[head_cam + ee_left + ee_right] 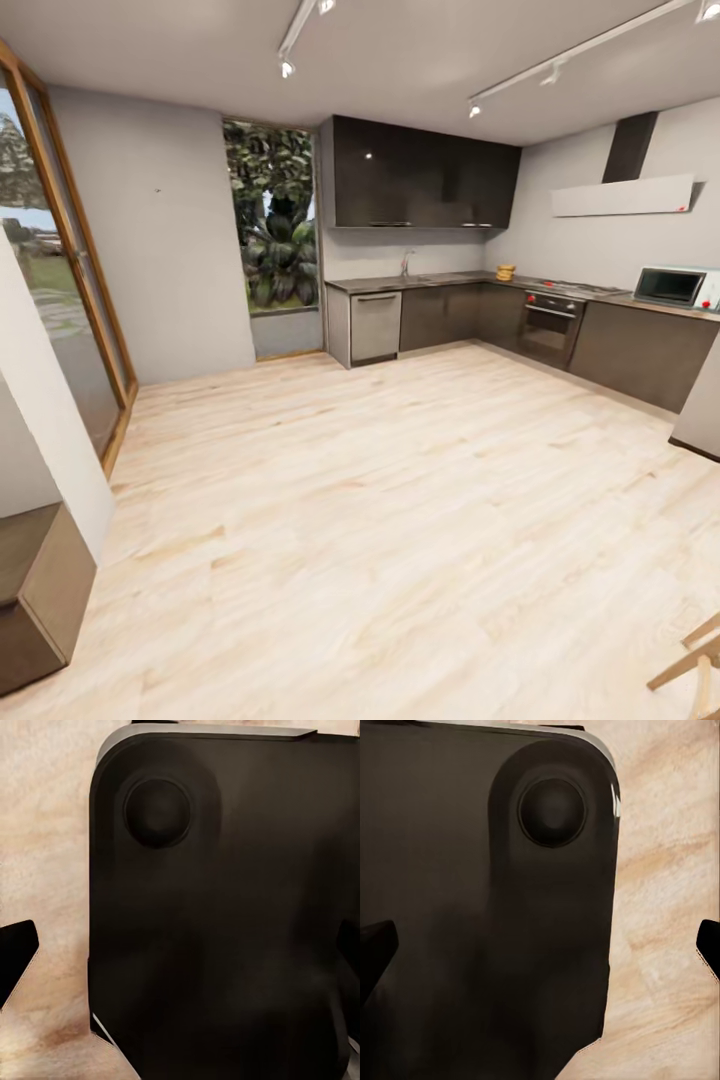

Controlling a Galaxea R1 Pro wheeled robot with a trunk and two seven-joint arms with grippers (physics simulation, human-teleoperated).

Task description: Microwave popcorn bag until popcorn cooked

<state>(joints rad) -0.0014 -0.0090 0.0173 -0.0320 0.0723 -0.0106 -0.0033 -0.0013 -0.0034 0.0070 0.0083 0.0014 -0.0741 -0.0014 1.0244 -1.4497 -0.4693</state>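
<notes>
Far across the room in the head view, the small tan-yellow popcorn bag (505,272) sits on the grey L-shaped countertop (450,279), near its corner. The pale microwave (676,287) with a dark window stands on the right leg of the counter, its door closed. My left gripper (180,960) hangs open over my dark base, its fingertips (16,958) at the frame edges with nothing between them. My right gripper (540,952) is likewise open and empty, fingertips (375,954) wide apart above the base and the wood floor.
A wide light wood floor (380,500) lies between me and the kitchen. A built-in black oven (549,326) with red knobs and a steel dishwasher (375,326) sit under the counter. A dark cabinet (40,590) stands near left, a wooden frame (692,662) near right.
</notes>
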